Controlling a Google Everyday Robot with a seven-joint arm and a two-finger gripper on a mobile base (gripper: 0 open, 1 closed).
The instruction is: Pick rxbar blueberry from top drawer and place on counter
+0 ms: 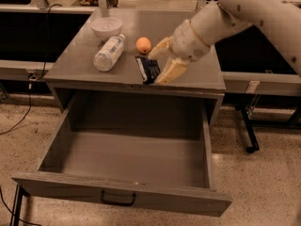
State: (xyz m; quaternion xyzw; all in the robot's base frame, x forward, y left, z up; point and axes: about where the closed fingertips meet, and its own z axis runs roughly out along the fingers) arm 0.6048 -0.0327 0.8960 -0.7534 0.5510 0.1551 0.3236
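Observation:
My gripper (157,62) is shut on the rxbar blueberry (147,69), a dark navy bar with pale lettering. It holds the bar over the front middle of the grey counter (197,72), just in front of the orange fruit. One cream finger (170,70) lies in front of the bar, the other behind it. The top drawer (127,168) stands pulled wide open below, its inside bare. Its black pull handle (117,200) shows on the front panel.
On the counter lie a clear plastic bottle (108,53), a white bowl (106,27) and an orange fruit (143,45). A black stand leg (248,131) is on the floor to the right. Cables run along the floor at left.

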